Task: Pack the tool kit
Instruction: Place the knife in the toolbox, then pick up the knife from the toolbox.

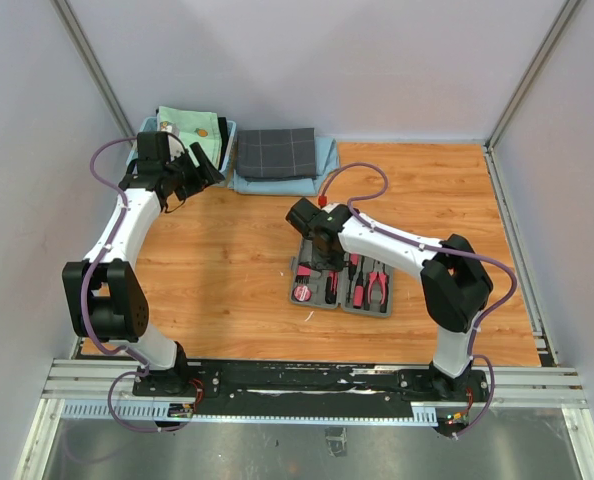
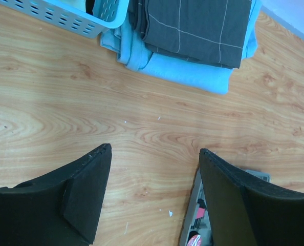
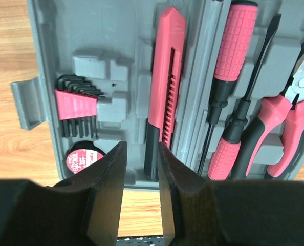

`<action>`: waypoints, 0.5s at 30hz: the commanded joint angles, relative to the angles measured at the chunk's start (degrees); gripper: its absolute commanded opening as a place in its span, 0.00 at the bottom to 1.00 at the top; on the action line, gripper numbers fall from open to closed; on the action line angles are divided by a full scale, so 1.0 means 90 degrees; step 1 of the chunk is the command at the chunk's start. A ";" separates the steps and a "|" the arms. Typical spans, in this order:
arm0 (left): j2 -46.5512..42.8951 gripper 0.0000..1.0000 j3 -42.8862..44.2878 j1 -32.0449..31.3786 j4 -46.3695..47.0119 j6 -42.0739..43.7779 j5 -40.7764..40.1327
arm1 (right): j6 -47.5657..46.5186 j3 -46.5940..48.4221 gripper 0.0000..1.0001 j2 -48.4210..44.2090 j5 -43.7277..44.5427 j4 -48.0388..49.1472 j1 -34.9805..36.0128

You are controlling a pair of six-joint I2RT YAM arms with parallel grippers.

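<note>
Right gripper [image 3: 142,148], black fingers and all, is what's closest in its wrist view. The gap between the fingers is narrow, and the black end of a long pink utility knife [image 3: 165,77] shows in it. Honestly can't tell if they're touching the knife or just above it. Under it lies the flat grey plastic tool case [image 3: 90,31], open on the wooden table [image 1: 227,270] right of the middle. The knife lies in its moulded slot. Left of the knife is a set of black hex keys in a pink holder [image 3: 78,102], and below those a round black tape with a pink label [image 3: 83,159]. Right of the knife sit two pink-handled screwdrivers [image 3: 234,46], then pink-and-black pliers [image 3: 290,118] at the far right. Left gripper [image 2: 155,151] is over at the far left of the table, well apart from the case, spread wide with nothing between its fingers, only bare wood below. Just beyond it are a light blue slotted plastic basket [image 2: 65,15] and a dark grey checked folded cloth [image 2: 198,25] on top of a light blue cloth [image 2: 193,72].
</note>
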 commanded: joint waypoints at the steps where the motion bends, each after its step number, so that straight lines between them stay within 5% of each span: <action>1: -0.0026 0.73 0.0164 0.0036 0.0100 0.0013 0.0096 | 0.0058 -0.0240 0.35 0.0049 0.0131 -0.0092 -0.0062; 15: -0.0089 0.73 0.0184 0.0036 0.0084 -0.0029 0.0137 | -0.0157 -0.0334 0.38 0.0500 -0.0187 0.0190 -0.0243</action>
